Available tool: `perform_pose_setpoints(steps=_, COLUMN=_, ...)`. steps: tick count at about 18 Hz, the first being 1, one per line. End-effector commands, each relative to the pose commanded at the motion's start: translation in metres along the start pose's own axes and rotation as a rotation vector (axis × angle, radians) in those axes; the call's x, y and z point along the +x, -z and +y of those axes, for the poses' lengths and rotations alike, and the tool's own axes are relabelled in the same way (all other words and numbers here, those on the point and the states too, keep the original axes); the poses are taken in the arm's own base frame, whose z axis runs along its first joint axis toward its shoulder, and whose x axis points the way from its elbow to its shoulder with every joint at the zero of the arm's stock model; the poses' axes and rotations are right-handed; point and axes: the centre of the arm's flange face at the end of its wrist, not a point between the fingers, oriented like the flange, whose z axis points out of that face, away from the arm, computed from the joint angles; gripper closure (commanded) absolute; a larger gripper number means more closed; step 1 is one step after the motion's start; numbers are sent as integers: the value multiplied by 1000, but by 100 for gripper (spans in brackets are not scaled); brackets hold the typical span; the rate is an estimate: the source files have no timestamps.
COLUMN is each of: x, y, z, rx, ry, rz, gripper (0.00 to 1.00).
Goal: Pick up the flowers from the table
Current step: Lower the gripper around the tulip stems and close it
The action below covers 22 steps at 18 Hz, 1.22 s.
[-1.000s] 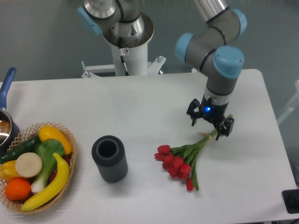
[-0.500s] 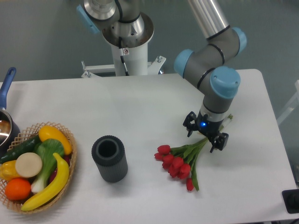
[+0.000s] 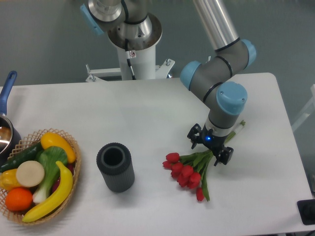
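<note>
The flowers (image 3: 188,172) lie flat on the white bench (image 3: 147,118), right of centre, red heads pointing left, stems running up-right beneath the gripper (image 3: 210,148). The gripper's fingers are spread either side of the stems; contact cannot be confirmed, as the wrist hides most of the stems. A dark ribbed cylinder (image 3: 115,167) stands to the left. A fruit basket (image 3: 74,162) and a pot (image 3: 6,129) are cut off at the left edge.
</note>
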Motion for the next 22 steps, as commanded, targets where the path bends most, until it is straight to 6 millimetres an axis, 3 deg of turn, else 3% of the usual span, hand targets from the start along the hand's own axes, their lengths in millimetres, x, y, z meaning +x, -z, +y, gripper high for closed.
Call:
perform_pose_setpoints(steps=10, x=-1, y=-8, z=-1, rx=-5, ry=-3, rz=9, gripper=0)
perform_pose_setpoints(steps=14, x=-1, y=-9, z=-3, rx=-6, ry=-6, rz=9, gripper=7)
perform_pose_setpoints(steps=20, x=0, y=-15, z=-10, rx=-6, ry=-19, rz=-1, gripper=8)
perform_pose_setpoints(steps=22, x=0, y=-17, z=-10, rx=-6, ry=-16, rz=-2, gripper=13)
